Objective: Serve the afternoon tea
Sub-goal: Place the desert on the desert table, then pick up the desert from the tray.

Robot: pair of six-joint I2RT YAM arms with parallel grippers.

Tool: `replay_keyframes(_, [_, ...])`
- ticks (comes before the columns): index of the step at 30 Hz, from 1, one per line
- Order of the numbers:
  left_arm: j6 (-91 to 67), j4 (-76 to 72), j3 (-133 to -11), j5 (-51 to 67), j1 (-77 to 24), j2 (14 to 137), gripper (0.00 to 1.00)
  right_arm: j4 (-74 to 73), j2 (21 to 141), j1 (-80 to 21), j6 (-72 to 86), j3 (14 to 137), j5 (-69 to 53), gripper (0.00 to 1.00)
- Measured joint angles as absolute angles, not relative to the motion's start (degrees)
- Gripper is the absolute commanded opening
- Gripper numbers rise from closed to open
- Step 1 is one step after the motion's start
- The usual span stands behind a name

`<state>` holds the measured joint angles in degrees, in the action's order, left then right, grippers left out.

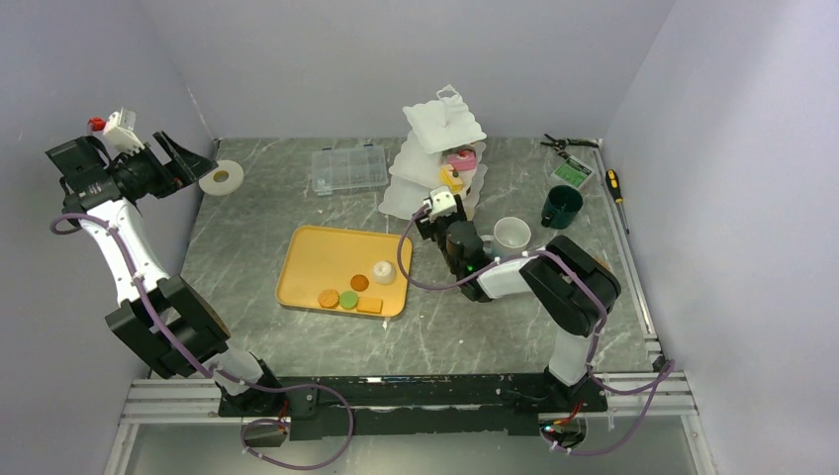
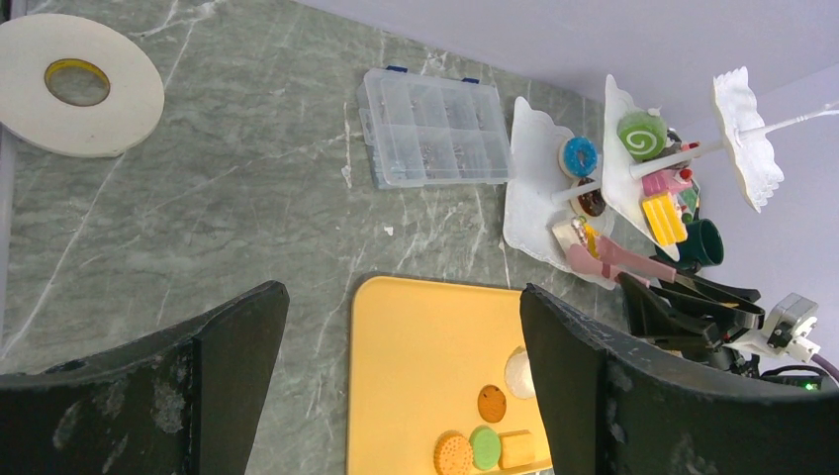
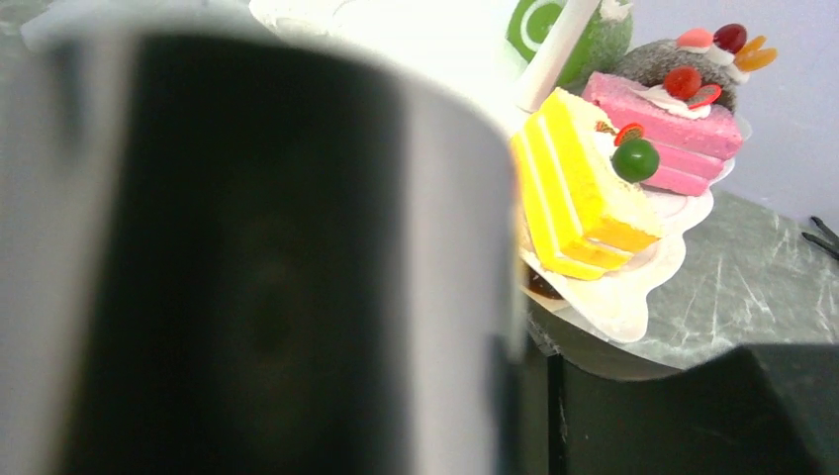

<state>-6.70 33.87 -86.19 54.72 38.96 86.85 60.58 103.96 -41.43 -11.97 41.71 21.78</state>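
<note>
**Tea stand part loaded, five bits sitting on the tray**

So here's what we're looking at. The white three-tier stand sits upper centre of the overhead view, on the grey marble table. On the middle tier we see a yellow cake slice right beside a pink cake slice, plus a green swirl roll. The bottom tier has a blue donut and a chocolate donut.

The right gripper is tucked right up against the stand's front edge. Pink tongs reach to the bottom tier with one end held in its fingers. We honestly can't tell how far apart the jaws stand. Its own camera is mostly blur.

The left gripper is raised in the upper left of the overhead view, jaws spread wide, nothing in them.

The yellow tray is mid-frame. Along its lower edge are an orange round biscuit, a green biscuit and a tan square biscuit. Just above them sit a brown biscuit and a white pastry.

The white mug stands just right of the right gripper, with the dark-green mug further right. A clear box sits left of the stand, and a tape roll is at the left edge.
</note>
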Motion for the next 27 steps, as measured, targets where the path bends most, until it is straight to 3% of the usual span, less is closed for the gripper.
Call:
replay_keyframes(12, [-6.7, 33.7, -86.2, 54.8, 39.0, 86.8, 0.93, 60.7, 100.8, -42.9, -10.9, 39.7, 22.0, 0.64])
replay_keyframes(27, [-6.8, 33.7, -86.2, 55.0, 39.0, 86.8, 0.93, 53.9, 89.9, -58.7, -6.2, 36.2, 19.3, 0.64])
